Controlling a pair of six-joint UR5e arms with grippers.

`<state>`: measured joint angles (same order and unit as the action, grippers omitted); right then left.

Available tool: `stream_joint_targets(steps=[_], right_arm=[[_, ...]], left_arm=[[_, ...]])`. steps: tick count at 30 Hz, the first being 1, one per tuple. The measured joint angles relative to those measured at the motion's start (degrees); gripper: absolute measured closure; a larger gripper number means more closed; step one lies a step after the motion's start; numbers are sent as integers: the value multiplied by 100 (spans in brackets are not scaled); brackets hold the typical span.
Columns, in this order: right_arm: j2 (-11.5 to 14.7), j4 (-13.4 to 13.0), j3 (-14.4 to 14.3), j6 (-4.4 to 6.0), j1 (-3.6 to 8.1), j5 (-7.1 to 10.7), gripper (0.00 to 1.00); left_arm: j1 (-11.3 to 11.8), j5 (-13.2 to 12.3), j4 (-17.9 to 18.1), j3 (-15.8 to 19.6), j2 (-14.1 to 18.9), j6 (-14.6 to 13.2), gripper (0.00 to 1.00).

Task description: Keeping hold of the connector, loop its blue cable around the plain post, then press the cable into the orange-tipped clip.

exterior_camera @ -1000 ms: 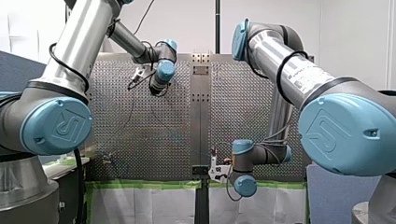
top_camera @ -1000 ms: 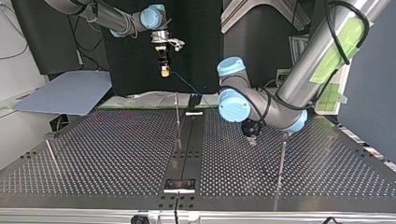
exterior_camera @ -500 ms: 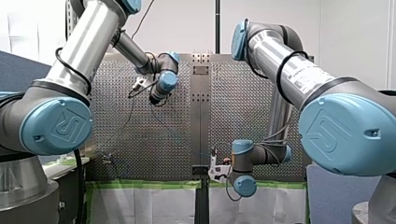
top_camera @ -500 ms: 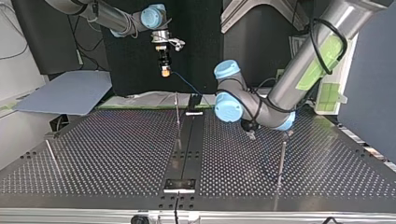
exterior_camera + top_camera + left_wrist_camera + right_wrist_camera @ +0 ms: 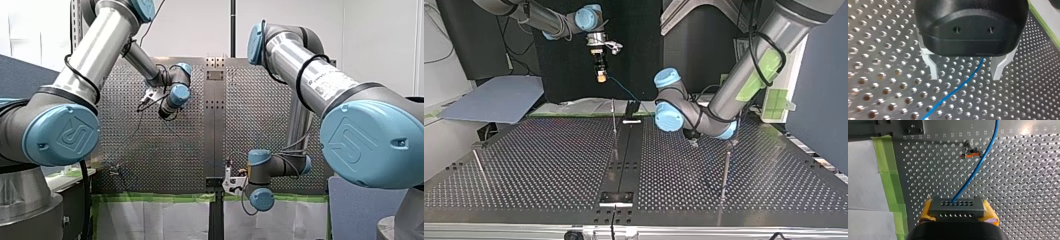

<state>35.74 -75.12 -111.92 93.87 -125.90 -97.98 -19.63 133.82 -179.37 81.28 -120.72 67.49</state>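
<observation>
In the right wrist view my right gripper [image 5: 957, 213] has its yellow pads shut on a grey connector [image 5: 957, 206]. Its blue cable [image 5: 978, 165] runs ahead past the orange-tipped clip [image 5: 971, 154]. In the top view that gripper [image 5: 600, 76] hangs high above the table's far edge, and the cable [image 5: 624, 93] slopes down from it. My left gripper [image 5: 965, 72] stands open just above the perforated plate. The blue cable [image 5: 958, 88] lies on the plate between its pale fingers [image 5: 932, 68]. In the top view it [image 5: 694, 143] is low at the centre right.
Thin upright posts stand on the table in the top view: one near the far middle [image 5: 614, 120], one at the right [image 5: 725, 172], one at the left [image 5: 479, 167]. Green tape [image 5: 890, 185] edges the plate. A black rail [image 5: 624, 155] runs down the table's middle.
My left arm has swung: its wrist moved leftward and farther back in the top view, lower in the front view. My right arm and the connector have stayed still.
</observation>
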Motion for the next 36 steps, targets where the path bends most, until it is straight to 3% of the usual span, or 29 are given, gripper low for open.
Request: stream_joint_targets(steps=[7,16,24,36], right_arm=[[-1,-5,0,1,0,2,100],[0,-25,0,1,0,16,100],[0,-78,-1,-5,0,83,100],[-1,-176,-1,-60,-3,315,100]], left_arm=[[-48,-40,170,-59,-312,151,0],[0,-177,360,-95,-385,260,0],[2,-294,208,-239,-737,459,0],[-65,-410,363,-315,-1049,748,0]])
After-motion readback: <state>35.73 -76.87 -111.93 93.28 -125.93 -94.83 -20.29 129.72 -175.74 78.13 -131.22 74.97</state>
